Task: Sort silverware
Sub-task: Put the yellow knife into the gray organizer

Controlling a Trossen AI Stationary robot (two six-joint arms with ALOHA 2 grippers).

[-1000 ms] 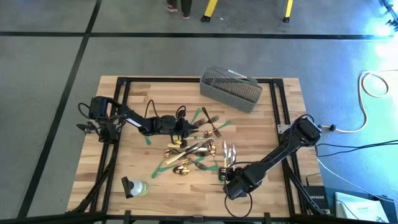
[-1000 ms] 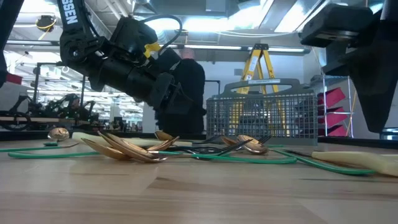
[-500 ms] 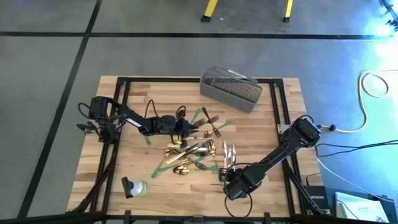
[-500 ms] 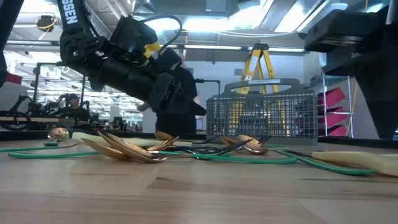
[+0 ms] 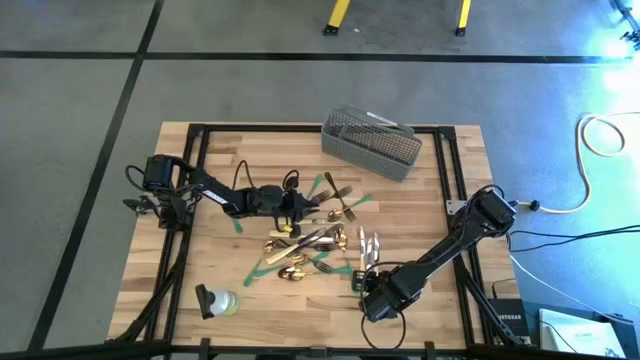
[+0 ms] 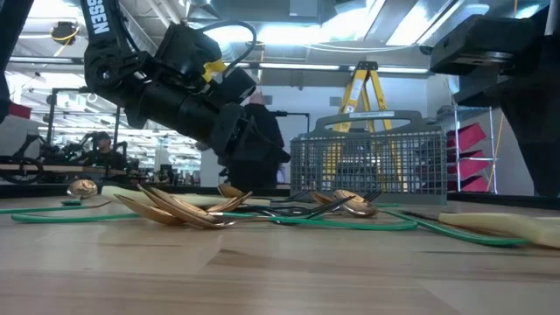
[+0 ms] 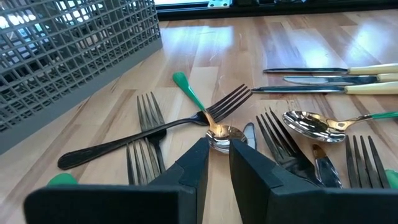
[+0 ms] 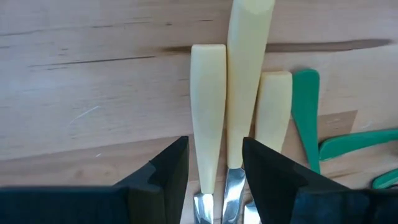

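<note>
Bright, even overhead light; ceiling lamps point(image 6: 289, 35) glare in low view; blue flare at high view's right edge; spoons point(image 7: 311, 124) glint in left wrist view; near tabletop point(image 6: 262, 280) blurred; shadows soft, short.

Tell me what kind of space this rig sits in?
Looks like a robotics lab or workshop, not a kitchen. The wooden table stands on a bare grey floor with dark marking lines, a yellow stepladder stands behind the mesh basket, and the low view shows open industrial ceiling lighting and workbenches beyond.

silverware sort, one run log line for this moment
left gripper: narrow gap, at gold spoon | right gripper: open astride cream-handled knives | mesh basket: far edge
</note>
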